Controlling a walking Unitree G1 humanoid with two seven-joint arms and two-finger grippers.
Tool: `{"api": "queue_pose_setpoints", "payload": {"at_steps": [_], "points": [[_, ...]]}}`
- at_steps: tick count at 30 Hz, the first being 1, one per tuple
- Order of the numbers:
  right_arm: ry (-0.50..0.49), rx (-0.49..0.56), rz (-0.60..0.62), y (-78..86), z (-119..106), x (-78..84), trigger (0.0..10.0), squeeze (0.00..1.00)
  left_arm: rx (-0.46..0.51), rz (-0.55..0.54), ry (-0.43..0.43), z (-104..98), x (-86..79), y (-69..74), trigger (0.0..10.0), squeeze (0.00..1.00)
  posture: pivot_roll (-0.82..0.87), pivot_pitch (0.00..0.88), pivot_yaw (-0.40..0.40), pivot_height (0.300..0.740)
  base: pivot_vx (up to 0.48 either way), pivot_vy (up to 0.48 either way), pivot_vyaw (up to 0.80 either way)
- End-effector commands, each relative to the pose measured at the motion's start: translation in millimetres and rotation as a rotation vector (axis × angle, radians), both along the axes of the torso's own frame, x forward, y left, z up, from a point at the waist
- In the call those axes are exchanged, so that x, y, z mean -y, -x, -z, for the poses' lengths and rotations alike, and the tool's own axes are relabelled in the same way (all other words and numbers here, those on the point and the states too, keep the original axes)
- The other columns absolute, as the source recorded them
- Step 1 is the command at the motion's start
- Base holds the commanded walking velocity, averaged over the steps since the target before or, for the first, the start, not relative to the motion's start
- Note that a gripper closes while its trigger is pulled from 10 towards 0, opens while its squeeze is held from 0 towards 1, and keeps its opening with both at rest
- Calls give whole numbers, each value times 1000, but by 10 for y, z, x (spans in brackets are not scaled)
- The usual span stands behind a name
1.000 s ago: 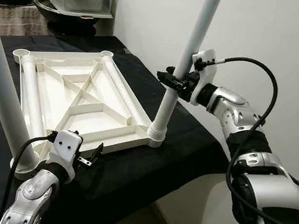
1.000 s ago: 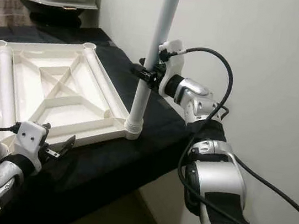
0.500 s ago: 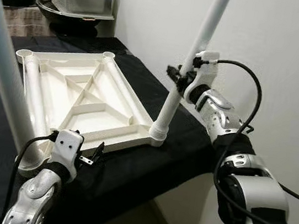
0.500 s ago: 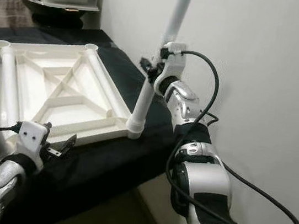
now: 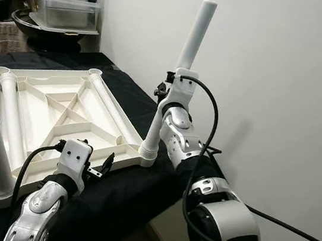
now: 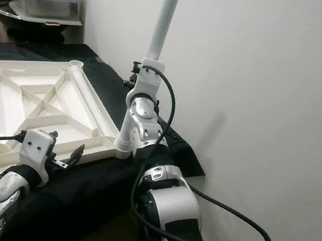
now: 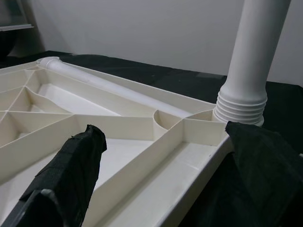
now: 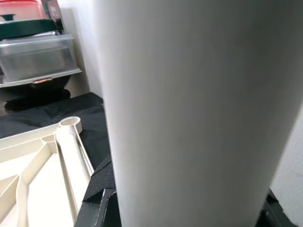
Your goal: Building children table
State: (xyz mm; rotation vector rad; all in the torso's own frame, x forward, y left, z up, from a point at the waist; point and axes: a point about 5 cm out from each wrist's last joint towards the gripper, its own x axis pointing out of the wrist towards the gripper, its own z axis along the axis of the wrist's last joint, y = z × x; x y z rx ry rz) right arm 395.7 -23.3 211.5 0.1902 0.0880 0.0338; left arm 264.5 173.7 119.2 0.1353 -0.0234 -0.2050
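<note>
- Two legs stand on the upturned tabletop (image 5: 56, 100).
- Right gripper (image 5: 164, 89) clamps the near-corner leg (image 5: 184, 64).
- Left gripper (image 5: 99, 166), fingers spread, hovers at the tabletop's near edge.

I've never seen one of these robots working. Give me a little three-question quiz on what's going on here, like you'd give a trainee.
1. True or false: the white tabletop lies upside down on the black cloth, ribs facing up.
2. Which claw grips the leaning white leg at the tabletop's near right corner? A) right claw B) left claw C) both
3. Fill in: the left claw's black fingers are ____ and hold nothing, just off the tabletop's near edge.

Key: 1 true; 2 A; 3 open
</note>
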Motion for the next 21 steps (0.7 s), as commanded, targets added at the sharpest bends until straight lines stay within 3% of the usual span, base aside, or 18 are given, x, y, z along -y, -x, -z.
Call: {"api": "queue_pose_setpoints", "payload": {"at_steps": [1,18,19,20,21], "points": [[37,-276,5,150,611,-34,0,0,-20,4,-3,64,43,13,10000,0,30,0,-155,740,0,0,0],[32,-290,58,148,571,-42,0,0,-26,-7,-11,71,28,14,10000,0,36,0,-159,740,0,0,0],[37,-283,38,144,551,-57,1333,0,-26,-5,-10,72,37,11,10000,0,31,0,-153,740,0,0,0],[40,-279,24,142,538,-66,1333,0,-26,-4,-10,72,42,8,10000,0,31,0,-153,740,0,0,0],[40,-275,14,138,521,-75,10000,0,-26,-3,-10,71,42,4,10000,0,29,0,-151,740,0,0,0]]}}
